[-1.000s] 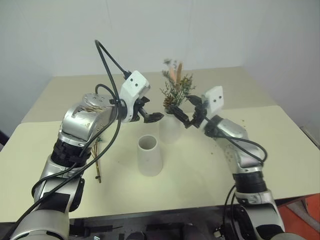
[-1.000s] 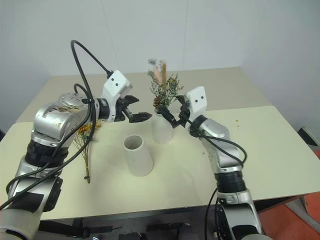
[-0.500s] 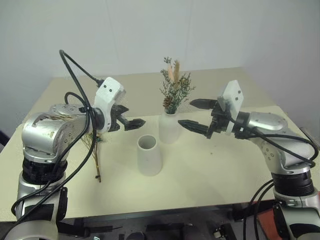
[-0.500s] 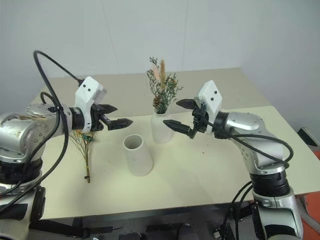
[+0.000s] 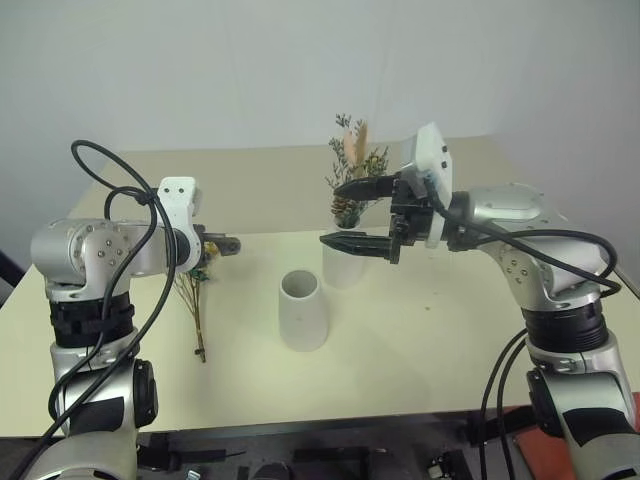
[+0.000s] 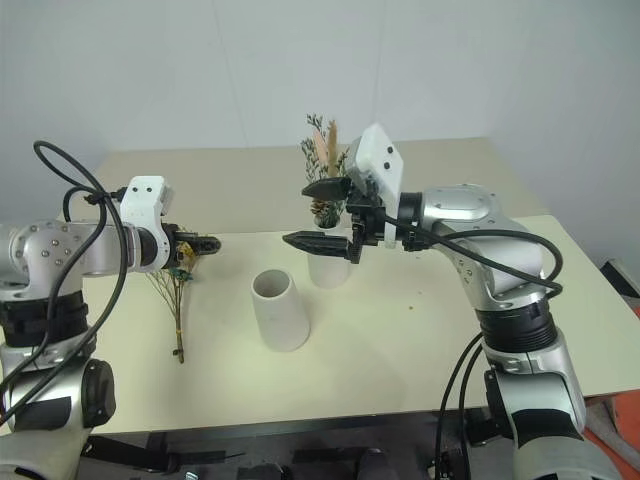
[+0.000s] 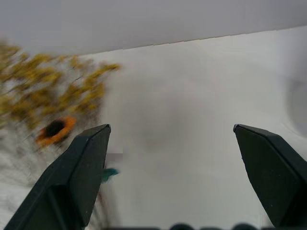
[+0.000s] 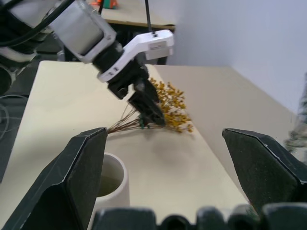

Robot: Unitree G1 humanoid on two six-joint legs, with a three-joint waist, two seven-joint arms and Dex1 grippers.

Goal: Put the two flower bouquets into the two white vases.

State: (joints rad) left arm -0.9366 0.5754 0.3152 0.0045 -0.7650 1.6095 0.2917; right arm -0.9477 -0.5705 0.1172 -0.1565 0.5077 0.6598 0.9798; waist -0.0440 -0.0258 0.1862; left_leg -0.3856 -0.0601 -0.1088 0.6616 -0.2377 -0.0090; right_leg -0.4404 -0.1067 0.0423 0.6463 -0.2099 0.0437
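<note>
Where a white wall [image 5: 200, 70] rises behind — a beige table [image 5: 430, 340].

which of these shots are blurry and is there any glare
Left wrist view: the yellow flowers are smeared, fingers sharper. Right wrist view: the green bunch at the edge is blurred. Head views: crisp, even light, soft shadows on the table, no glare.

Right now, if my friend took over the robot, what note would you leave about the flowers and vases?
Left pincer: open, empty, over the yellow-orange bouquet, which lies on the table.
Right pincer: open, empty, held level in front of the bottle vase.
Done: green-sprig bouquet stands in the bottle vase.
Left: pick up the yellow-orange bouquet and put it in the empty cone vase in the middle.
</note>
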